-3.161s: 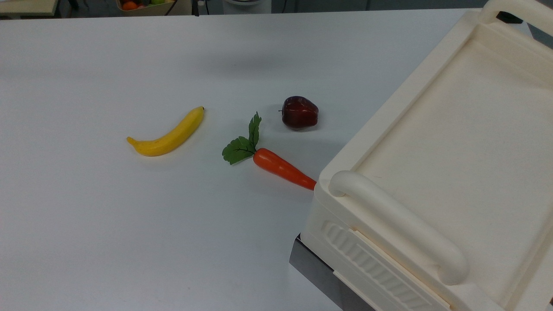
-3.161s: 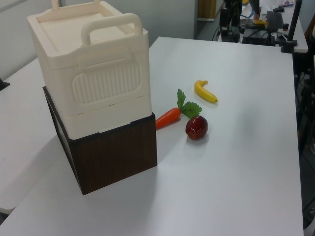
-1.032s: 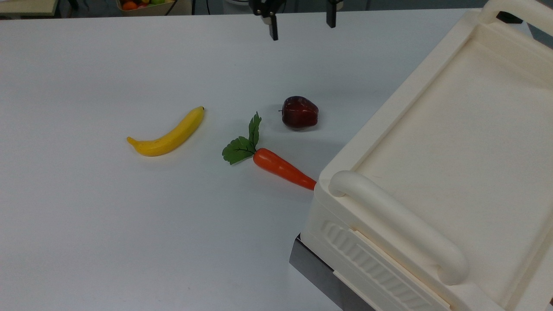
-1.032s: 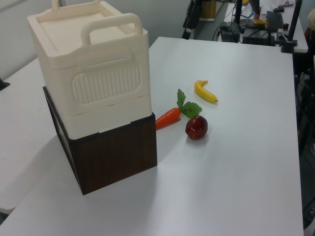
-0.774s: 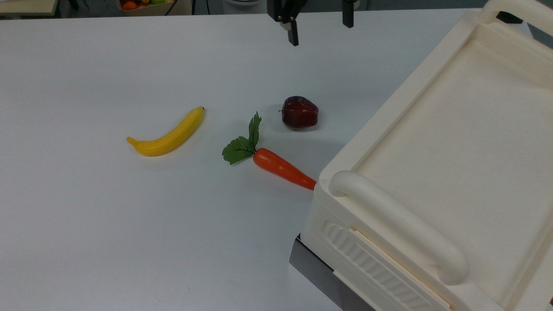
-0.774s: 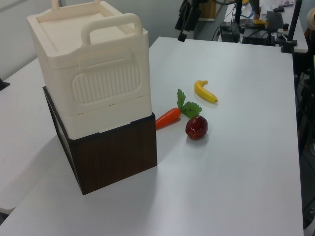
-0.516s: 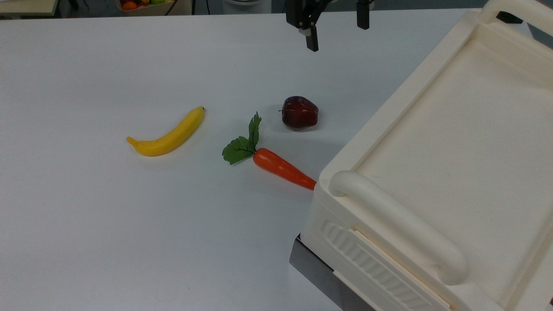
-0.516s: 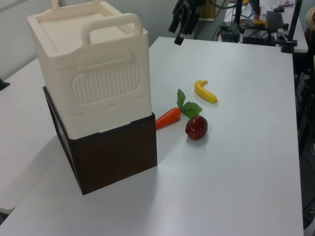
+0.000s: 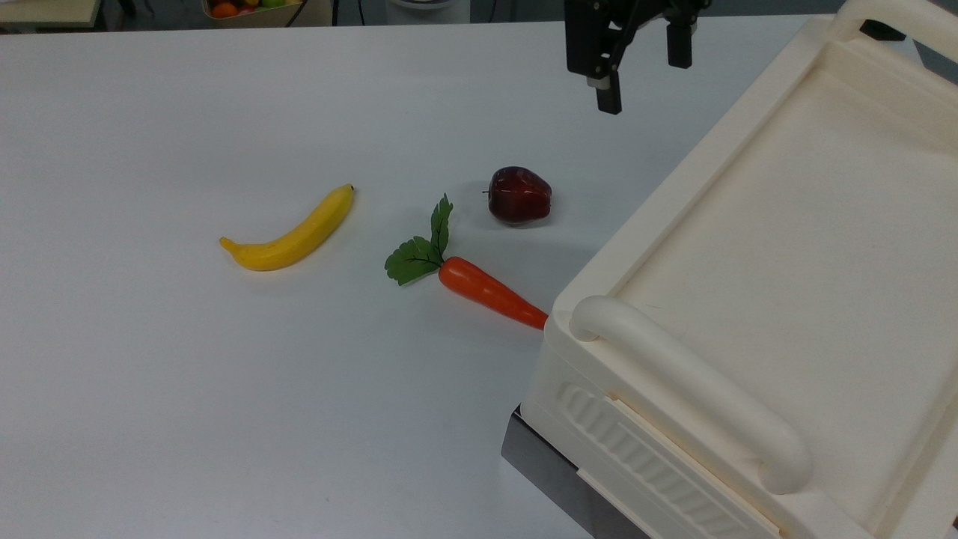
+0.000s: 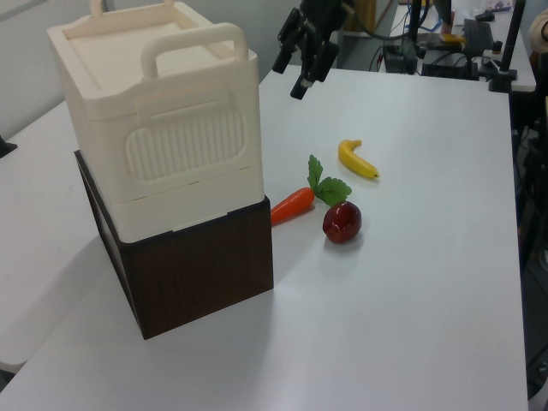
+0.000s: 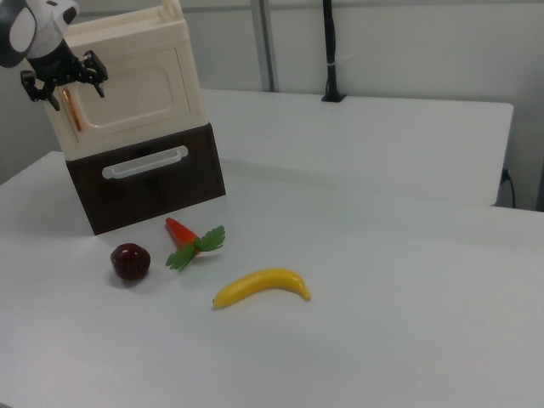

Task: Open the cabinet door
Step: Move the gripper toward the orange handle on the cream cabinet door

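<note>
The cabinet door (image 11: 140,95) is a cream panel with a recessed inset. It lies flush and shut on the front of the cream cabinet (image 10: 163,120). Its copper bar handle (image 11: 73,111) stands upright near the door's edge at the right view's left. My gripper (image 11: 75,90) hangs open in front of that handle at about its height, with nothing between its fingers. Whether it touches the handle I cannot tell. In the top view the gripper (image 9: 644,71) is beside the cabinet's far corner. In the left view the gripper (image 10: 291,74) is just right of the cabinet's top.
The cream cabinet rests on a dark wood-grain base (image 10: 197,274) with a pale-handled drawer (image 11: 144,161). On the white table (image 9: 150,412) in front lie a dark red apple (image 9: 519,195), a carrot (image 9: 486,292) near the middle of the base's front, and a banana (image 9: 292,232).
The gripper came in from the top view's upper edge and moved right and down toward the cabinet's far corner, staying open. The fruit and cabinet have not moved.
</note>
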Motion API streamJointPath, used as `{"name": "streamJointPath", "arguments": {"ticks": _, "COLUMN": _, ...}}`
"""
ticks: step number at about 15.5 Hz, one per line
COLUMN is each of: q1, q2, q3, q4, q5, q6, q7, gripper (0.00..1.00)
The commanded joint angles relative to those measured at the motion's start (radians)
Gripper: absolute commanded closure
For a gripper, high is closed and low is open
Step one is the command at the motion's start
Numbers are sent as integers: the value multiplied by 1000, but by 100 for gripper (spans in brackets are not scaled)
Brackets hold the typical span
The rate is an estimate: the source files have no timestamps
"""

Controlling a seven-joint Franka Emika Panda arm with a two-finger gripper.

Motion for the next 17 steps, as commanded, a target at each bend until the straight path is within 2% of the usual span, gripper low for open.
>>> {"name": "streamJointPath", "arguments": {"ticks": 1, "q1": 4, "q2": 18, "q3": 17, "q4": 13, "q5": 19, "q6": 51, "q7": 8, "gripper": 0}}
{"name": "streamJointPath", "arguments": {"ticks": 5, "q1": 17, "q2": 44, "q3": 31, "q4": 14, "q5": 16, "q6": 97, "q7": 21, "gripper": 0}}
{"name": "streamJointPath", "arguments": {"ticks": 7, "q1": 30, "q2": 64, "q3": 31, "q4": 30, "q5": 16, "q6": 143, "q7": 75, "gripper": 0}}
{"name": "streamJointPath", "arguments": {"ticks": 11, "q1": 34, "q2": 88, "q3": 31, "q4": 65, "q5": 16, "q6": 148, "q7": 89, "gripper": 8}}
{"name": "streamJointPath", "arguments": {"ticks": 15, "q1": 48, "q2": 91, "q3": 31, "q4": 63, "q5": 4, "q6": 146, "q7": 75, "gripper": 27}}
{"name": "streamJointPath", "arguments": {"ticks": 16, "q1": 50, "q2": 91, "q3": 31, "q4": 63, "q5": 1, "q6": 145, "q7": 63, "gripper": 34}}
{"name": "streamJointPath", "arguments": {"ticks": 17, "q1": 50, "q2": 90, "q3": 31, "q4": 62, "q5": -4, "q6": 143, "q7": 60, "gripper": 47}}
